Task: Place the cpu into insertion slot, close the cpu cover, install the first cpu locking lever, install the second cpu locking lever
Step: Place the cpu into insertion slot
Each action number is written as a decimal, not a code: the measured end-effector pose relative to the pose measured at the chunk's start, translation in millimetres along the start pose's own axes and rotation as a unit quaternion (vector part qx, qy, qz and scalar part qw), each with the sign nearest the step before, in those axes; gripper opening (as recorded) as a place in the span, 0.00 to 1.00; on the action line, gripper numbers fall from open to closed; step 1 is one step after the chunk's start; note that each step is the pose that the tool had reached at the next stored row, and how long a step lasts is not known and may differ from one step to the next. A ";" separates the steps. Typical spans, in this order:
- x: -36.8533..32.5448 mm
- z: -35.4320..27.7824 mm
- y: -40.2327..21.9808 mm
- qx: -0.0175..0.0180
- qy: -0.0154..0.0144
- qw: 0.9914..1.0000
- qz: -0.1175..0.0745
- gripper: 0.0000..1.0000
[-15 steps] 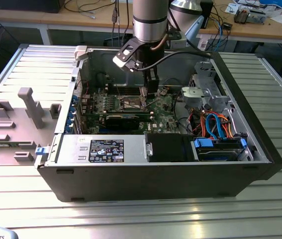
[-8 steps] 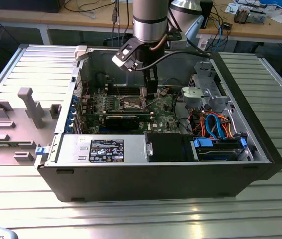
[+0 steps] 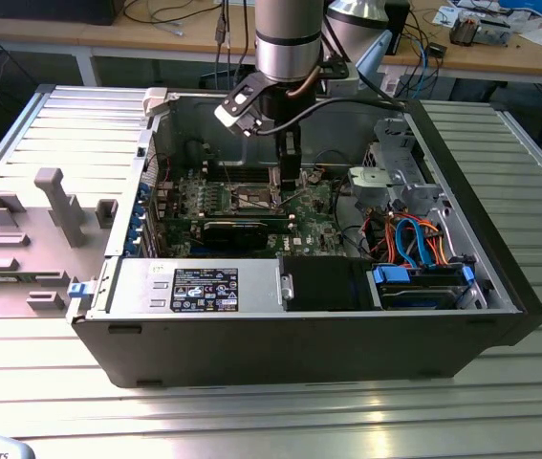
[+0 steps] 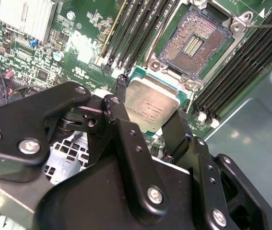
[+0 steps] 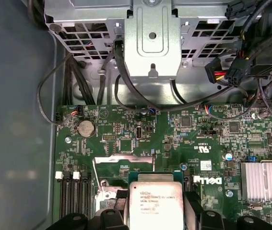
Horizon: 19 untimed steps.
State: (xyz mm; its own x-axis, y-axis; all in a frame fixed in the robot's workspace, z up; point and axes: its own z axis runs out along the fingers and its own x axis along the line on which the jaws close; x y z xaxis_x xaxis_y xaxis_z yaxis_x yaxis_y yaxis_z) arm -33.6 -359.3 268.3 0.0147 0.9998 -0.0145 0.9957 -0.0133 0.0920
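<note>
Inside the open computer case [image 3: 299,344], over the green circuit board [image 4: 78,48], your gripper [image 4: 148,111] is holding the cpu [image 4: 152,104] by two opposite edges. The jaws are standing closed to the plate's width, one of the fingers [image 4: 118,111] pressing each side, and gripping nothing else. The cpu is hanging clear of the board, close to the insertion slot [image 4: 195,45] and not seated in it. The slot is lying open with its contact field exposed, next to the long black memory slots [image 4: 140,28]. In the first wrist view, what I am judging to be the cpu cover [image 5: 122,161] is standing raised beyond the cpu [image 5: 155,206]. I am judging the plate to be light, stiff and smooth-sided, so liable to slip or tilt. Its underside and the slot's contacts are looking fragile, so the edge hold you are using is the right one.
</note>
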 end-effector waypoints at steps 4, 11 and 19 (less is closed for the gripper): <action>0.0 0.2 0.0 0.000 -0.001 1.000 0.010 0.54; 0.0 0.4 0.0 0.000 -0.002 1.000 0.023 0.54; 0.0 0.6 -0.1 0.001 -0.004 0.999 0.036 0.54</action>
State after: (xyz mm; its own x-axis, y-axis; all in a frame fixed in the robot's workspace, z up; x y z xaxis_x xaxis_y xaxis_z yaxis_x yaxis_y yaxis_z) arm -33.6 -359.3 267.7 0.0868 0.9961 -0.0152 0.9921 -0.0850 0.0920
